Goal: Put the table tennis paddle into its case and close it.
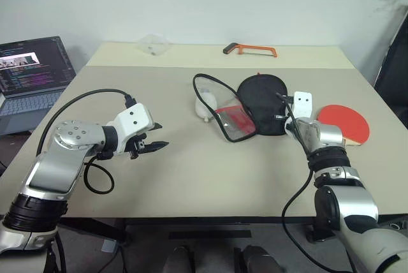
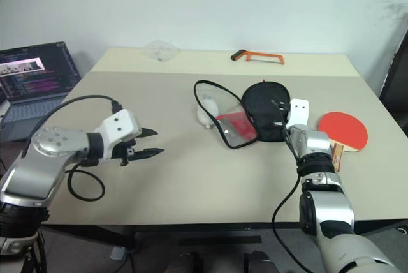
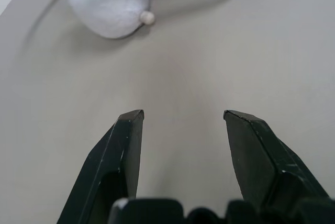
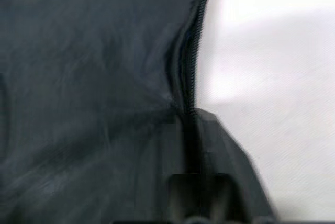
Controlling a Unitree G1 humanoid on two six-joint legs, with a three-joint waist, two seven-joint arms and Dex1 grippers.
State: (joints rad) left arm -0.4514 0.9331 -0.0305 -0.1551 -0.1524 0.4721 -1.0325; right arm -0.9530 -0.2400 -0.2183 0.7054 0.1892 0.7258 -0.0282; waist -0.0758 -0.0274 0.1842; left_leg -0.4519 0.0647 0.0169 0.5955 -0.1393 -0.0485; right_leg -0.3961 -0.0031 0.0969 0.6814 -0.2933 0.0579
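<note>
A beige table (image 1: 191,177) is seen with the case (image 1: 258,104) lying unzipped near its middle, the black lining turned upward and a flap with red showing folded out to one side. The paddle (image 1: 344,124) is laid flat just beside the case, on the robot's right and close to the table's right edge, its red face up and its handle pointing toward the near edge. The right gripper (image 2: 278,113) is placed at the case's near right rim, against the zipper edge; whether its fingers are clamped on the fabric cannot be told. The left gripper (image 1: 156,145) is held unclenched and empty above a wide bare stretch of table, well apart from the case. A white soft toy (image 1: 204,104) is set beside the flap. A small orange saw (image 1: 250,49) is left near the far edge. A laptop (image 1: 32,75) is seen past the left edge.
</note>
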